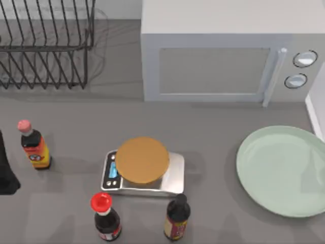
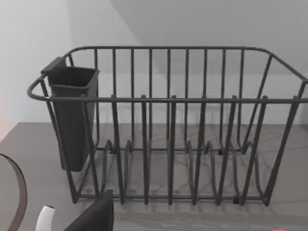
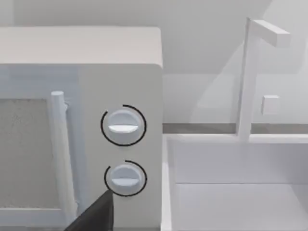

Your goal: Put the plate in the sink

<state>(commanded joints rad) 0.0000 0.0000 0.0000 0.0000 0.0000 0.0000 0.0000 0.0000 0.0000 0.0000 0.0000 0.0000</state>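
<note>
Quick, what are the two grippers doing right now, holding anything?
Left gripper: cannot be told, near the dish rack.
Right gripper: cannot be told, near the microwave.

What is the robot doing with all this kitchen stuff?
Nothing is being held right now. The plate lies flat on the counter at the right, in front of the microwave, beside the sink, whose white rim runs along the right edge. The plate has not gone into the sink yet. A scale and three bottles stand to the plate's left, with a dish rack at the back left.
</note>
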